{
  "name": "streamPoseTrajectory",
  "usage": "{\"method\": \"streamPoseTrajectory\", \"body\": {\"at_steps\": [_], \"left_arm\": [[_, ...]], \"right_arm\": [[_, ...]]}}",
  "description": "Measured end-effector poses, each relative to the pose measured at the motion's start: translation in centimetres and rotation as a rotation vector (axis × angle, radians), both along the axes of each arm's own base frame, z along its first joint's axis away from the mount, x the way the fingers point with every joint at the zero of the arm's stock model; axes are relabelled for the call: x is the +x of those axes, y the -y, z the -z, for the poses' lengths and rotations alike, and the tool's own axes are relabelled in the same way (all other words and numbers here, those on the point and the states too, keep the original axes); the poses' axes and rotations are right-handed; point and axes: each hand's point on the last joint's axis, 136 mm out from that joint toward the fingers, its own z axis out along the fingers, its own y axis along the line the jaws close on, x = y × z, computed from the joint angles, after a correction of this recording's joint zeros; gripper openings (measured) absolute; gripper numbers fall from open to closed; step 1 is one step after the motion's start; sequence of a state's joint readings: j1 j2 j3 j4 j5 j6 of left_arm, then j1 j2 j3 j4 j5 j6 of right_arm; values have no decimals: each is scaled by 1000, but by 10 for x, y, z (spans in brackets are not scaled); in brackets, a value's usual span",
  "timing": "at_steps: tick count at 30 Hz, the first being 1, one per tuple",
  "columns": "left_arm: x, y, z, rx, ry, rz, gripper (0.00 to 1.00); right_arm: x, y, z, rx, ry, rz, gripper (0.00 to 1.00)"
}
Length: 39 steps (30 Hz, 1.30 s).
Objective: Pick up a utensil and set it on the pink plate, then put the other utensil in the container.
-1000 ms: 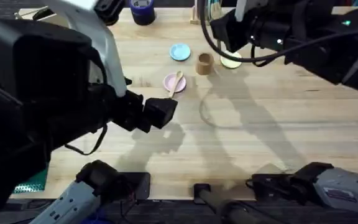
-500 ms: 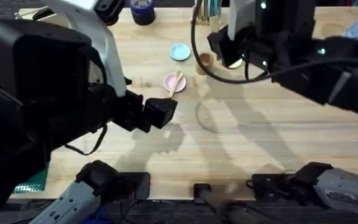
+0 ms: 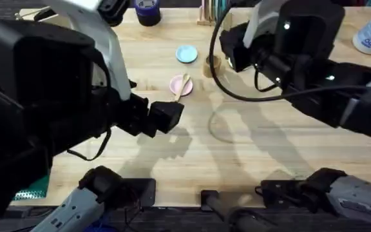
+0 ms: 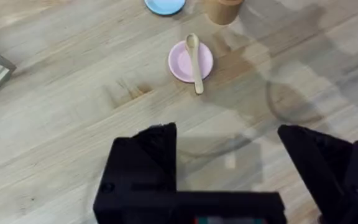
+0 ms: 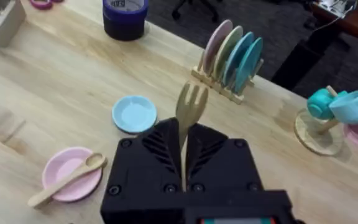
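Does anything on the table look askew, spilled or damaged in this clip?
Nothing spilled or broken. The wooden spoon lies across the pink plate with its handle overhanging the rim. The right gripper holds the wooden fork tines-up, and the brown cup stands upright.

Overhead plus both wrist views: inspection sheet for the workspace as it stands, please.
Surface: light wood table, with the cable's looped shadow on it.
Job's things: spoon lies across the pink plate, handle overhanging the rim; fork held tines-up; brown cup beside the right arm.
Clutter: blue plate, dark blue tub, rack of plates.
Grippers: left gripper jaws open, empty; right gripper clamped on the fork.
Cables: black cable looping off the right arm.
Surroundings: dark floor, office chair and a desk beyond the table.
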<state>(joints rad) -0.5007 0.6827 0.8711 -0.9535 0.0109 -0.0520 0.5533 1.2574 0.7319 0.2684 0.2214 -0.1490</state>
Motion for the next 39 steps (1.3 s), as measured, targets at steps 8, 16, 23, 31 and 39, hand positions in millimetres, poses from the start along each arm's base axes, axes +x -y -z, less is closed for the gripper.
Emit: {"method": "streamPoseTrajectory", "body": {"at_steps": [8,16,23,31,39], "left_arm": [[0,0,0,0,0,0,995],[0,0,0,0,0,0,994],[0,0,0,0,0,0,994],[0,0,0,0,0,0,994],[0,0,0,0,0,0,994]], "right_arm": [[26,-16,35,-4,-6,0,33],[36,-22,54,-6,-10,0,33],[42,-26,70,-12,-19,0,33],[43,-25,90,-36,-59,3,33],[45,-19,102,-52,-85,17,33]]}}
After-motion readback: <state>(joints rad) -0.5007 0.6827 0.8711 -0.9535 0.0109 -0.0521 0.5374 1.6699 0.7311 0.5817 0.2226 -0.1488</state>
